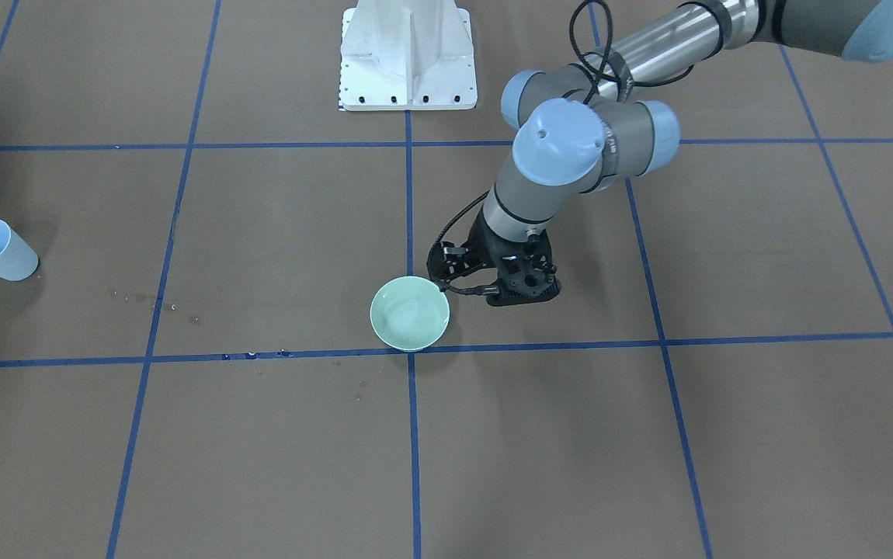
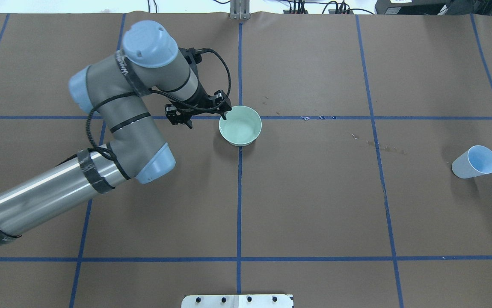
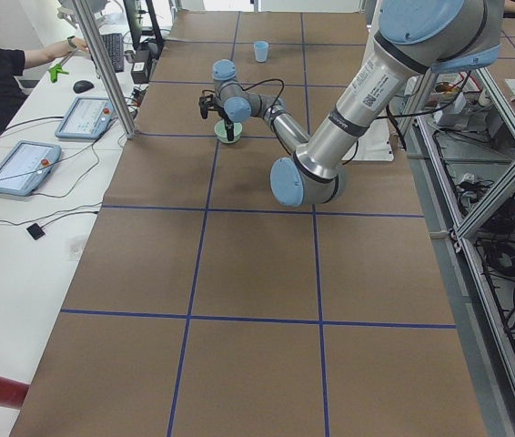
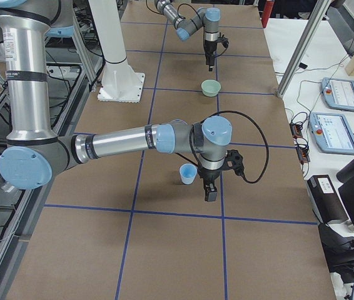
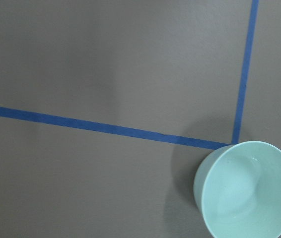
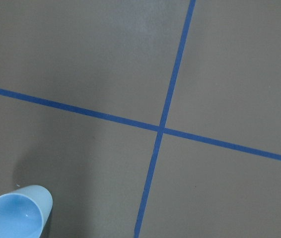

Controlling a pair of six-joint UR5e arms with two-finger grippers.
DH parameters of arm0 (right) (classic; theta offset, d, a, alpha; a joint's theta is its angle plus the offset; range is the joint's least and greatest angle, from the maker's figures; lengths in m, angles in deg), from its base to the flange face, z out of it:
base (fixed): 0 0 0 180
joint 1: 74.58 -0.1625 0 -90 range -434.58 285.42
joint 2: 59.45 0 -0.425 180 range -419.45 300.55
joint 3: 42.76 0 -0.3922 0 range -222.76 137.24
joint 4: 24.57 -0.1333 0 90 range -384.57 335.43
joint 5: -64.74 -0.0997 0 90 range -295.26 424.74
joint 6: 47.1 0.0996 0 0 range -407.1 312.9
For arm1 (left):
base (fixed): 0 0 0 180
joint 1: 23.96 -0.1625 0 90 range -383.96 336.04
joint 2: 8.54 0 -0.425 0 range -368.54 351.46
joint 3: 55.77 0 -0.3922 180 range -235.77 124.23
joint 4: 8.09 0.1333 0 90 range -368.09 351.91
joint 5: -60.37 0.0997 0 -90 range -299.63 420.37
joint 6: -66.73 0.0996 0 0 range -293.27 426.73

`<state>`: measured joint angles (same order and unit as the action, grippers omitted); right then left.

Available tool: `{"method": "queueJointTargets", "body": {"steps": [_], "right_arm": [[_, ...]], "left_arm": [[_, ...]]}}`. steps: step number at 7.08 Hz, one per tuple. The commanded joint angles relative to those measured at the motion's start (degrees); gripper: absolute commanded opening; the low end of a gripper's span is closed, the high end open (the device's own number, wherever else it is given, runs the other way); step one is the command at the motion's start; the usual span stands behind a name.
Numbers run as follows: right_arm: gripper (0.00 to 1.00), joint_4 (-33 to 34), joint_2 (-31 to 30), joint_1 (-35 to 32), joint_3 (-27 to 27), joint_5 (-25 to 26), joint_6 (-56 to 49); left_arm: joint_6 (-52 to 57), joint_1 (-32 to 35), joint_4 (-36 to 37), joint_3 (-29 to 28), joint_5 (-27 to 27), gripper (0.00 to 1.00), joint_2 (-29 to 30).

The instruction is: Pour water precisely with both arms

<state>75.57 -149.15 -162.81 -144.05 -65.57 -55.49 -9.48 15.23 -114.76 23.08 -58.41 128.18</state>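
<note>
One bowl (image 2: 240, 125), one cup (image 2: 473, 162); droplets (image 2: 383, 147) between

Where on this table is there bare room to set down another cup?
Widest bare room: the squares well past the mint bowl, away from the blue cup. Also free: the stretch from bowl to blue cup, apart from small spots. Crowded: the bowl's side where the left gripper hangs.

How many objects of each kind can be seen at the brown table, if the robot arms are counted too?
Green bowl: 1
Light blue cup: 1
Robot arms: 2 (left arm, right arm)
Total: 4
</note>
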Motion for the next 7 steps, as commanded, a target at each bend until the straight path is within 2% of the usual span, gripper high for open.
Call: {"method": "queueJointTargets", "body": {"steps": [1, 2, 4, 5, 6, 7], "right_arm": [[1.00, -0.30, -0.74, 0.07, 0.04, -0.56, -0.04], [1.00, -0.21, -0.48, 0.07, 0.30, -0.56, -0.04], [1.00, -0.30, -0.04, 0.07, 0.39, -0.56, -0.13], [1.00, -0.30, -0.04, 0.07, 0.30, -0.56, -0.13], [1.00, -0.30, -0.04, 0.07, 0.30, -0.56, -0.13], [1.00, -0.30, -0.04, 0.07, 0.04, -0.64, -0.13]], "left_arm": [[-0.69, -1.66, -7.10, -8.94, 2.15, 1.00, 3.37], [-0.69, -1.74, -8.88, -11.15, 2.33, 0.95, 3.55], [-0.78, -2.27, -9.08, -11.87, 2.86, 0.64, 3.46], [-1.04, -2.71, -8.99, -11.70, 2.94, 0.40, 3.37], [-1.83, -2.71, -8.90, -11.70, 2.86, 0.09, 3.37], [-1.75, -2.63, -8.90, -11.52, 2.94, 0.00, 3.37]]}}
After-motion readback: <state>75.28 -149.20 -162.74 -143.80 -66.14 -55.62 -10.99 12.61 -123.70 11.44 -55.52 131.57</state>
